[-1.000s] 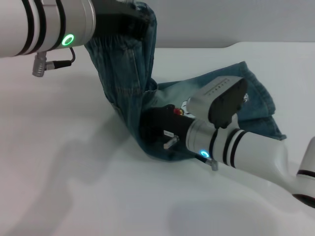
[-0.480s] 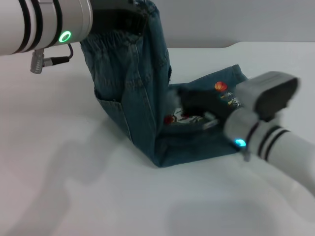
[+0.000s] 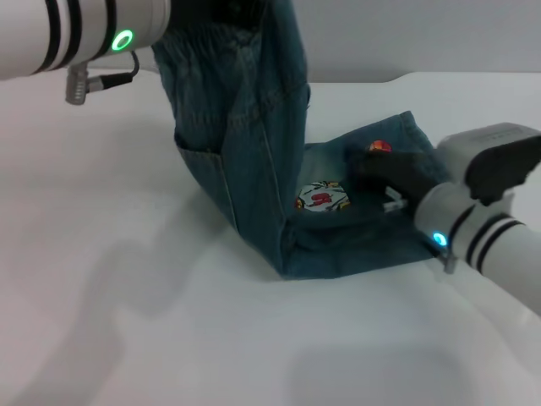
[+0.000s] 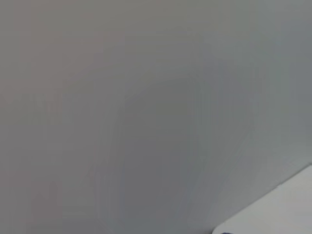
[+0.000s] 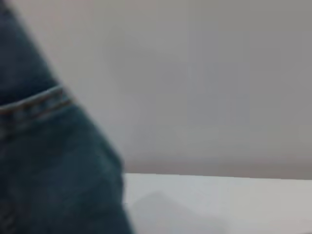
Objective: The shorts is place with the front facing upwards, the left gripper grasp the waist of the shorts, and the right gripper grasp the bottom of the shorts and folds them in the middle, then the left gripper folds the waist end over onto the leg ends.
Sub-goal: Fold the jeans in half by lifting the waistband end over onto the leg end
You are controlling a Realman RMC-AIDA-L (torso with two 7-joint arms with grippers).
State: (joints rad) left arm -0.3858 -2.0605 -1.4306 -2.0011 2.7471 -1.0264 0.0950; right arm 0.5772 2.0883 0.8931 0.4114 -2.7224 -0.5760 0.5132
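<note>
The shorts (image 3: 279, 169) sit mid-desk, bent: the lower half lies flat with its long axis running toward 2 o'clock, while the waist (image 3: 211, 42) end rises steeply toward 11 o'clock, pinched by the left pincer (image 3: 232, 10) at the frame's top edge. The right pincer (image 3: 372, 165) rests low over the flat denim at 3 o'clock; its spread can't be judged. The desk (image 3: 127, 296) is plain white, with a grey wall behind.

Probably lab, bare white table (image 3: 127, 321), grey wall (image 4: 146, 97)
</note>
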